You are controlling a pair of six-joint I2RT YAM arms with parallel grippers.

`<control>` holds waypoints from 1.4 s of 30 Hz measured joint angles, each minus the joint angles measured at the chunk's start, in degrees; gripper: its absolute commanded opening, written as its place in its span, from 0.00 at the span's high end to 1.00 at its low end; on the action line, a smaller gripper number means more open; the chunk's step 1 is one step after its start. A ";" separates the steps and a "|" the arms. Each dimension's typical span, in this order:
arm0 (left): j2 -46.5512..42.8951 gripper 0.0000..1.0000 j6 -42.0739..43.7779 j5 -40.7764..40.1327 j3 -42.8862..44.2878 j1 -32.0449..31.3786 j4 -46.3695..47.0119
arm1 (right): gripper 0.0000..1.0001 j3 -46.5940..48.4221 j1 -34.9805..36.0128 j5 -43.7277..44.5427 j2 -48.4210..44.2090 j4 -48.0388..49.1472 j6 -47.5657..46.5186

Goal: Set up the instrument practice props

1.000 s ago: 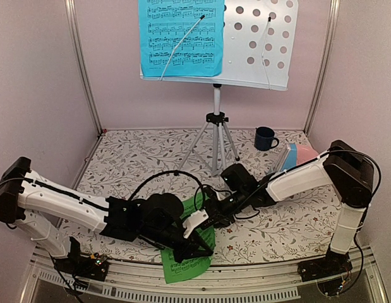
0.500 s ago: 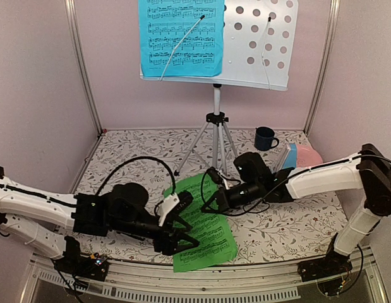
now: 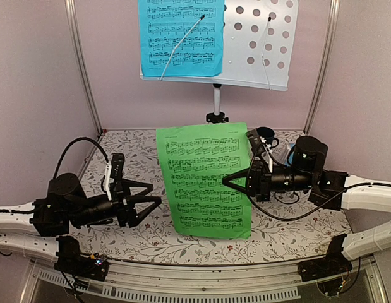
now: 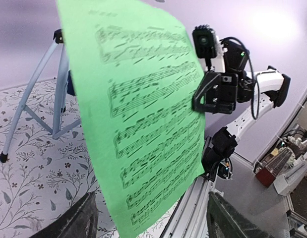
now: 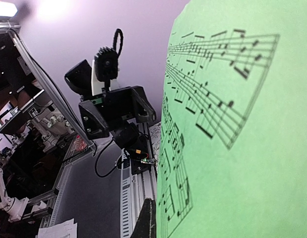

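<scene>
A green music sheet [image 3: 204, 180] hangs upright above the table's middle, its notes facing the top camera. My right gripper [image 3: 238, 184] is shut on its right edge; the same grip shows in the left wrist view [image 4: 202, 98]. In the right wrist view the green music sheet [image 5: 237, 144] fills the right side, beside one dark finger [image 5: 147, 222]. My left gripper [image 3: 151, 207] is open, left of the sheet and apart from it; its fingers [image 4: 71, 222] frame the green music sheet [image 4: 143, 114]. The music stand [image 3: 261, 47] at the back carries the blue music sheet [image 3: 181, 35]. The metronome is out of view.
The stand's pole [image 3: 216, 101] rises behind the green sheet, and the tripod legs [image 4: 49, 89] show in the left wrist view. A dark blue mug [image 3: 267, 132] peeks out behind my right arm. Pink walls and metal posts close in the table.
The right gripper shut on the green sheet in the left gripper's hold and raised it to upright. The left gripper let go, opened and drew back to the left.
</scene>
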 measured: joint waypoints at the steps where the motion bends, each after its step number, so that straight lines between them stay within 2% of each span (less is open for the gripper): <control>1: -0.09 0.25 -0.09 -0.66 -0.26 0.00 0.02 | 1.00 -0.15 0.00 -0.15 -1.01 0.11 -0.57; 16: 10.08 0.19 1.60 1.31 0.13 0.07 2.67 | 0.99 -0.28 0.00 -2.99 -7.45 0.92 -2.91; 23: 15.45 0.31 3.45 8.44 5.33 0.07 8.31 | 0.98 -0.28 0.00 -4.24 -9.51 0.92 -5.09; 26: 18.40 0.38 3.98 10.25 7.98 -0.26 10.86 | 0.97 -0.26 0.00 -4.22 -10.10 0.87 -6.14; 28: 19.52 0.50 4.50 10.99 8.79 -0.55 13.22 | 0.97 -0.24 0.00 -4.20 -10.47 0.74 -6.73; 33: 21.42 0.92 5.33 11.32 11.63 -1.11 17.22 | 0.95 0.72 0.00 -2.97 -11.93 -0.46 -8.85; 34: 22.08 0.99 5.73 11.15 12.85 -1.25 17.35 | 0.94 0.96 0.00 -2.64 -12.22 -0.70 -9.20; 37: 24.83 1.00 6.67 9.29 18.38 -1.66 16.09 | 0.83 1.99 0.00 -0.04 -13.11 -1.25 -10.43; 39: 26.10 1.00 7.10 6.86 22.23 -1.99 14.19 | 0.69 2.64 0.00 2.43 -13.68 -1.75 -10.97; 41: 26.62 1.00 8.02 4.17 25.42 -2.21 12.20 | 0.49 3.67 0.00 6.03 -14.12 -2.75 -11.41; 42: 26.69 1.00 8.74 2.34 27.15 -2.25 10.54 | 0.45 4.37 0.00 8.13 -14.19 -3.32 -11.52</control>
